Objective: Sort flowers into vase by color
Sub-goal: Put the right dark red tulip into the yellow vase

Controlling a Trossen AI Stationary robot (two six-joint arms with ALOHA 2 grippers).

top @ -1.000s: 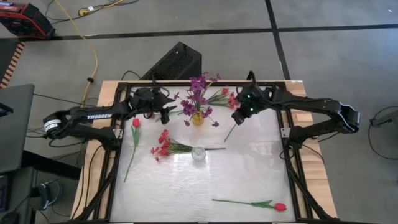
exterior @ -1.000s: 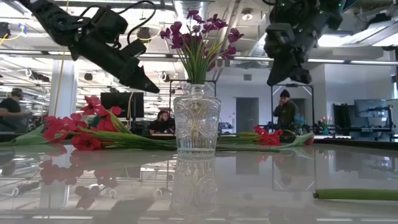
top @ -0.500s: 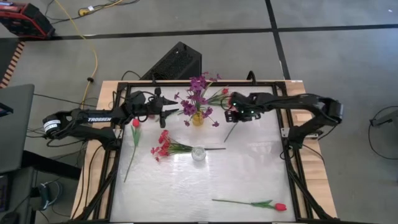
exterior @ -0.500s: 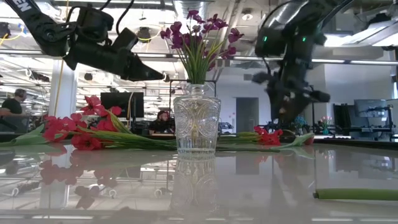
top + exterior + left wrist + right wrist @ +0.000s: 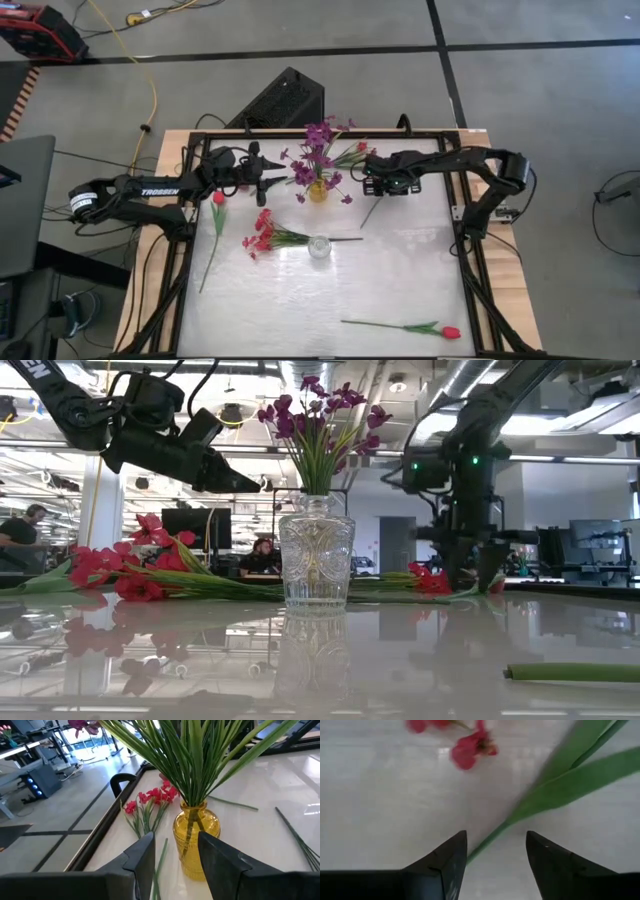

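Observation:
A yellow vase [image 5: 317, 191] at the table's far middle holds purple flowers [image 5: 320, 135]. My left gripper [image 5: 175, 855] hovers open just left of it, level, pointing at the vase [image 5: 196, 835]. A red-pink spray [image 5: 366, 160] lies on the table right of the vase. My right gripper [image 5: 495, 852] stands open over it, pointing down, one finger on each side of a tulip's green stem [image 5: 487, 842] without touching. A clear vase [image 5: 319, 247] stands mid-table, and a second red-pink spray [image 5: 263, 236] lies on the table beside it.
A red tulip [image 5: 217, 198] lies at the left, its stem running toward the near edge. Another red tulip [image 5: 450, 332] lies near the front right. The black table frame [image 5: 460, 215] runs along the edges. People show in the room beyond [image 5: 458, 535].
My right gripper has come down and a little toward the table's right, over the red-pink spray, tipping until its fingers point down. My left gripper has tipped up from slanting downward to level, facing the yellow vase. The flowers have not moved.

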